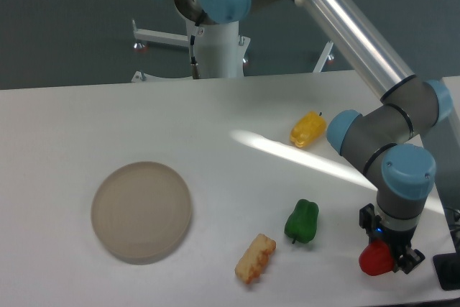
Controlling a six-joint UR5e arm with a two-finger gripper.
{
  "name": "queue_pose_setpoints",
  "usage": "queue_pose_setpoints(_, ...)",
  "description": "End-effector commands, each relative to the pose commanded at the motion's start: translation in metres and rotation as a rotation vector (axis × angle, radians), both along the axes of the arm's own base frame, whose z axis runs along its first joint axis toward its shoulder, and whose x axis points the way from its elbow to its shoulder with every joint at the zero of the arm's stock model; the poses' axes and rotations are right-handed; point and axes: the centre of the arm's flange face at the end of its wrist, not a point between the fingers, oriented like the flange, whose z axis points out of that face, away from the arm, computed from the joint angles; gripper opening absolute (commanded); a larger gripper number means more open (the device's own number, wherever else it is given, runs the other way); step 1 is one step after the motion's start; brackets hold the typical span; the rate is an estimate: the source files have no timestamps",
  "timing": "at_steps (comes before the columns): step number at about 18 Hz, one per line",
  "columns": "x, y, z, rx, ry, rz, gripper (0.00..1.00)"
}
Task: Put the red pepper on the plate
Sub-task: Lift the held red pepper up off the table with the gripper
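The red pepper [372, 259] is near the front right edge of the white table. My gripper [397, 257] is at it, pointing at the table. Its dark fingers [412, 259] stand against the pepper's right side and cover part of it. The gap between the jaws is hidden, so I cannot make out whether they grip the pepper. The beige round plate [141, 211] lies flat at the front left, far from the gripper, with nothing on it.
A green pepper [302, 221] stands just left of the gripper. A tan ridged food piece [255, 258] lies further left. A yellow pepper [307, 129] lies behind, near the arm's elbow [359, 138]. A dark object [448, 271] sits at the right edge.
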Motion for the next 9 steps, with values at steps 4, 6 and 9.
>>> queue_pose_setpoints(4,0.005,0.002,0.002,0.003,-0.007,-0.002,0.55)
queue_pose_setpoints(6,0.015,0.007,0.0,-0.004,-0.015,-0.014,0.56)
queue_pose_setpoints(9,0.032,0.001,0.012,-0.003,-0.041,0.014,0.56)
